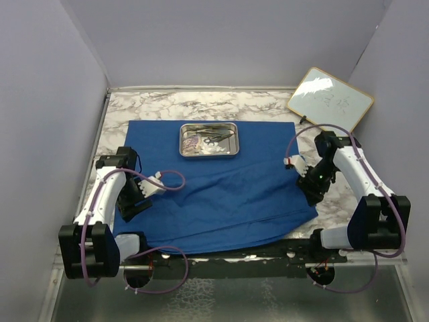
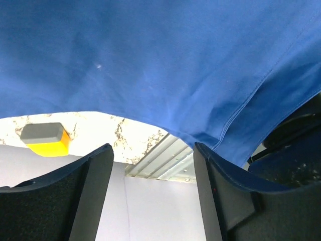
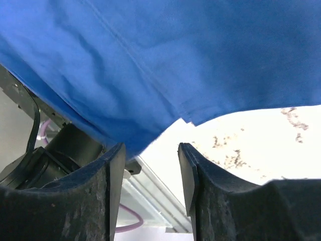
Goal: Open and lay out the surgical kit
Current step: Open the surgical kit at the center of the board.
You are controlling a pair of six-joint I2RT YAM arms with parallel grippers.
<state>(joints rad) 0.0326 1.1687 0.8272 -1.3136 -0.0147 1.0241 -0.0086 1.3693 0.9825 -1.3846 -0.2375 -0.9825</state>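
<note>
Now the blue cloth wrap (image 1: 221, 181) lies spread over the marble surface (image 1: 167, 104), with the steel tray (image 1: 182, 141) of instruments (image 1: 216, 133) sitting at its far middle. The left fingers (image 2: 90, 196) and right fingers (image 3: 200, 191) stand apart and empty, each just off a near corner of the cloth.

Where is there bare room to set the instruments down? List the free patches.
Free: blue cloth either side of the steel tray, and the wrinkled stretch from tray to near edge; also the marble strip behind the cloth. Crowded: both near cloth corners, where the left gripper and right gripper sit, and the whiteboard corner.
</note>
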